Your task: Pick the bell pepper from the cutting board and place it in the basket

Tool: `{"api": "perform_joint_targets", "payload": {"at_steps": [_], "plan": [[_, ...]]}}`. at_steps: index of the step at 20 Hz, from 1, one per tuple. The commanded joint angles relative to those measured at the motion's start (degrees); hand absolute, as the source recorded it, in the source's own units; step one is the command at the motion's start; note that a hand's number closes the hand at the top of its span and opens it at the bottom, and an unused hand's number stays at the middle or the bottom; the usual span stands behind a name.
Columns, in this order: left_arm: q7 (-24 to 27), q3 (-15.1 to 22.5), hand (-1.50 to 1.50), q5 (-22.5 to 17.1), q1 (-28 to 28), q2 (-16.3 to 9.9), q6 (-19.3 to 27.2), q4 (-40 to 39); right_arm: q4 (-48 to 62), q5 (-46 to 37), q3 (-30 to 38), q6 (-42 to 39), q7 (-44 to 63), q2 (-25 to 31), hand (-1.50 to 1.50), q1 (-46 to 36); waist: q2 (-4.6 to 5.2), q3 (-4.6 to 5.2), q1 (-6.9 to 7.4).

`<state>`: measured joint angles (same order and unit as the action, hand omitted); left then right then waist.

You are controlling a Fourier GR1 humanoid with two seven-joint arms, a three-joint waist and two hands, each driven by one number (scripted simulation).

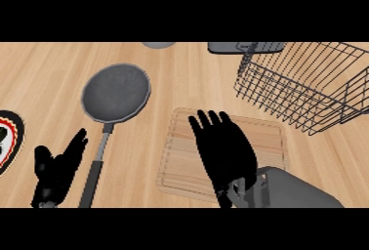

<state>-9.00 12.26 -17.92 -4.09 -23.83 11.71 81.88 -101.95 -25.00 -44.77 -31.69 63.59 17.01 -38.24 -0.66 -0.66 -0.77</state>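
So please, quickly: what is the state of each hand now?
Left hand: open, fingers straight, holding nothing, beside the frying pan.
Right hand: open over the cutting board, holding nothing visible.

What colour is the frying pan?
The frying pan is dark grey with a black handle, seen in the head view.

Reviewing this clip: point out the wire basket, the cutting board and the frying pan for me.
wire basket (306,80), head view: on its near wire wall.
cutting board (267,141), head view: on bare wood right of the right hand.
frying pan (115,93), head view: on the middle of its round dish.
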Motion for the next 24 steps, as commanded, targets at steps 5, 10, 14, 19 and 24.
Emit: {"api": "perform_joint_targets", "payload": {"at_steps": [5,10,14,19,24], "plan": [[-1.4,2.2,0.00,1.6,-3.3,1.9,-0.7,-3.5,1.3,-7.1,0.6,0.7,1.5,0.9,-1.50,5.5,0.62,0.67,0.44],[-2.1,-0.1,0.00,1.3,-0.8,1.5,-1.5,-4.5,2.5,-12.3,-1.6,1.7,2.8,-4.8,-1.50,8.2,0.64,0.69,0.60],[-2.5,-0.5,0.00,0.6,-2.4,0.9,-3.3,-3.5,2.8,-14.8,-1.0,1.4,-1.0,-3.6,-1.50,10.3,0.61,0.68,0.67],[-0.7,0.8,0.00,3.5,-4.1,2.9,-1.3,-3.7,9.0,-18.5,-0.7,3.2,-4.9,-5.3,-1.50,10.9,0.71,0.67,1.06],[-2.7,-1.0,0.00,1.9,-2.9,2.4,-2.6,-3.2,8.4,-19.4,-0.4,-1.5,-2.3,-5.5,-1.50,13.5,0.59,0.70,0.64]]}}
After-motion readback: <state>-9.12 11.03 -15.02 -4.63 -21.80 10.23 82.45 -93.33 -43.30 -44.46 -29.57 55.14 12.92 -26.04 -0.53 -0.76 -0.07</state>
